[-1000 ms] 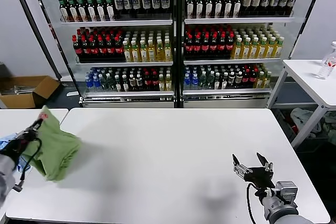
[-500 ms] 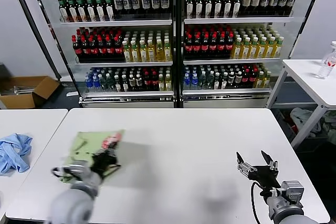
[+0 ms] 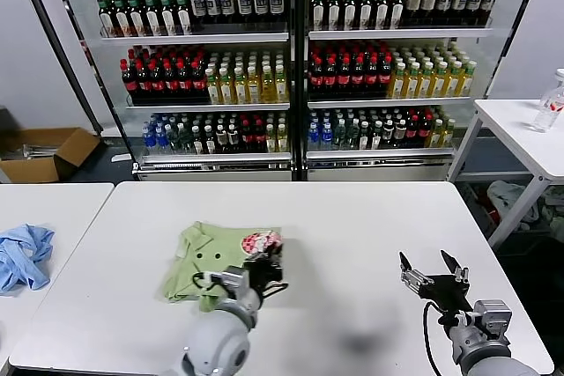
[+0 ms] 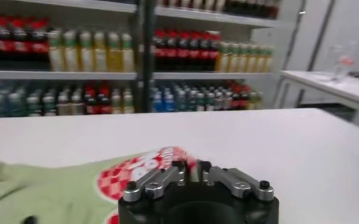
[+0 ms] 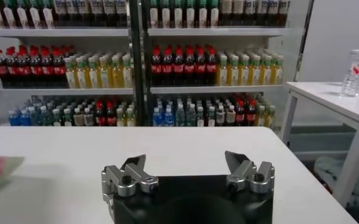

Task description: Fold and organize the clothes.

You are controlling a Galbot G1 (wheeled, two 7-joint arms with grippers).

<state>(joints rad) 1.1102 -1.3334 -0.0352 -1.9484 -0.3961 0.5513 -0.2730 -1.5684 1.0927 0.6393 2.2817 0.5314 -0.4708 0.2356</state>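
The left gripper hovers low over the near middle of the white counter, at the printed edge of the green polo shirt. Its jaws stand narrow, a slim gap between them, and whether they pinch cloth cannot be told. The shirt lies folded on the counter, collar and dark buttons up, the red-pink-white print just beside the fingertips. The right gripper waits above the counter's near right, jaws wide and empty. A light blue cloth sits on the neighbouring counter to the left. Beyond stand drink coolers.
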